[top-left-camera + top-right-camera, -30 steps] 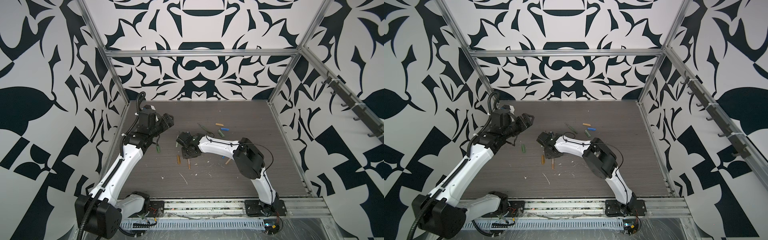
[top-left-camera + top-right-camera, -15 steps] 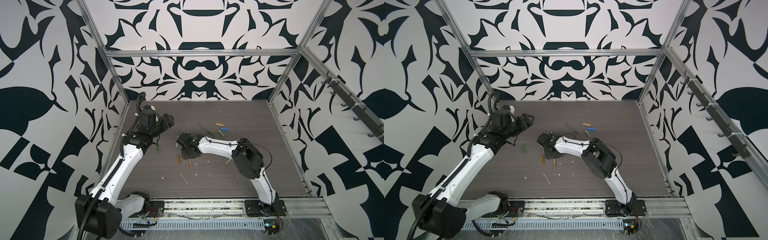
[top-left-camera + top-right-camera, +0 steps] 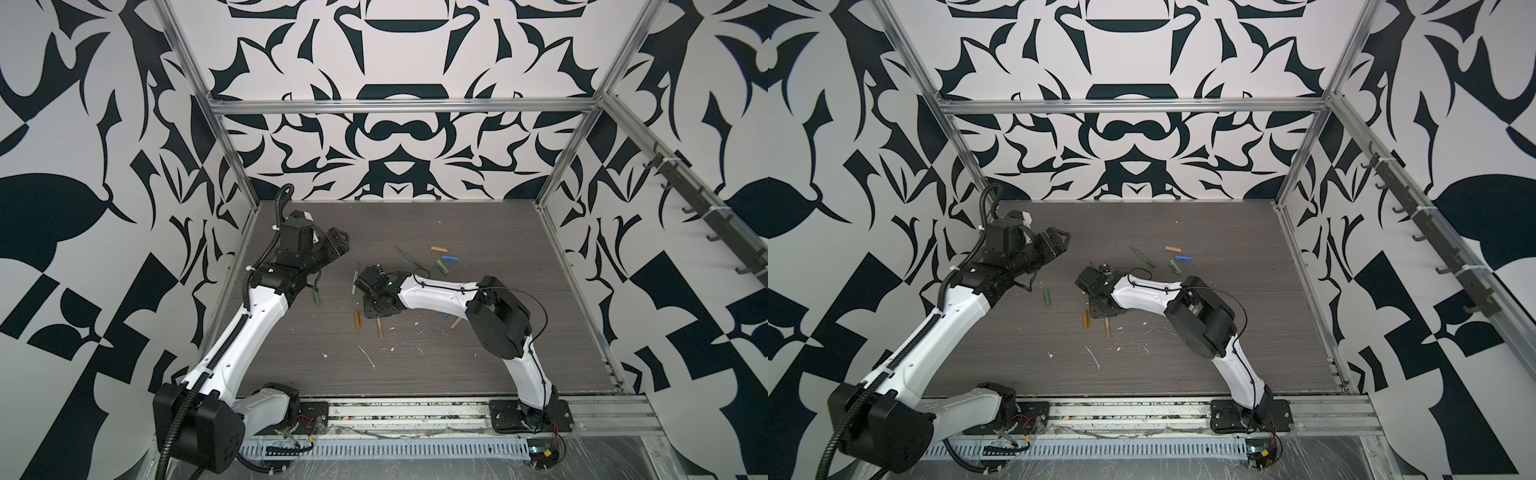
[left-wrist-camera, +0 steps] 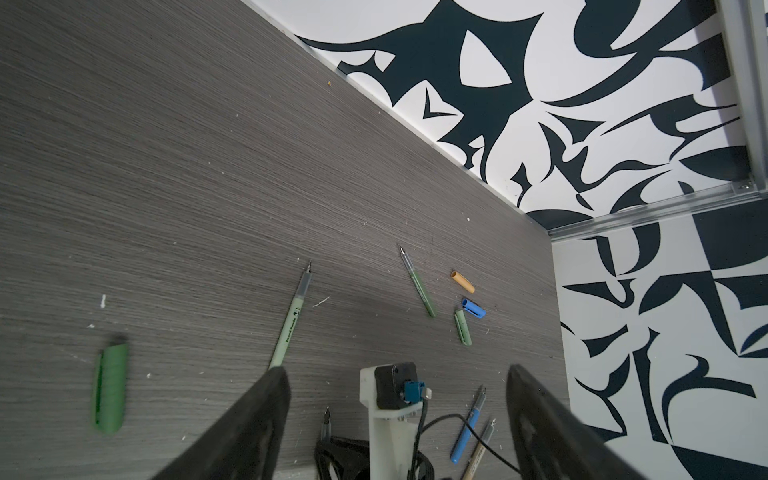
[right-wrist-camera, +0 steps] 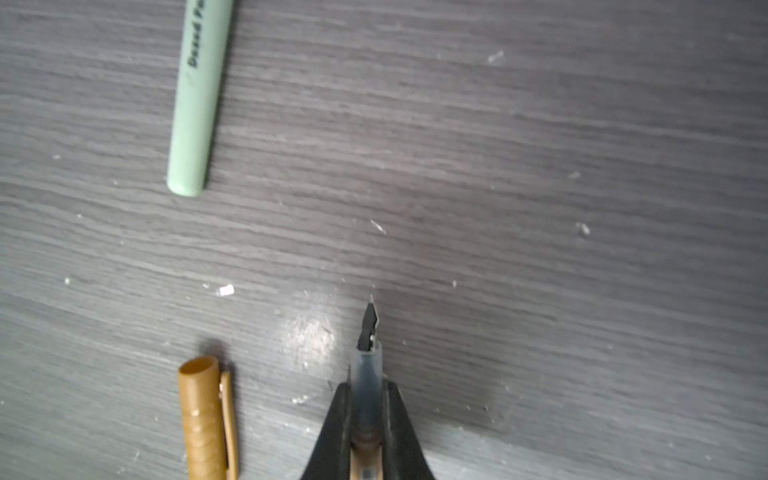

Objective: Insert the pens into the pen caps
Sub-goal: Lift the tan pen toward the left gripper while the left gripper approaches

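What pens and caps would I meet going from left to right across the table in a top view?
dark green cap → brown cap → brown pen → dark green pen → blue cap

I work in a robot test cell, a lab rig. My grey wood-grain desk (image 3: 415, 365) is boxed in by panels (image 3: 395, 137) printed with black-and-white shapes and held in aluminium rails (image 3: 399, 106). A slotted cable duct (image 3: 395, 449) runs along its near edge.

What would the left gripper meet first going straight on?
Likely the right arm's wrist camera, centred ahead of the open left gripper. Depth is unclear, so it may pass over.
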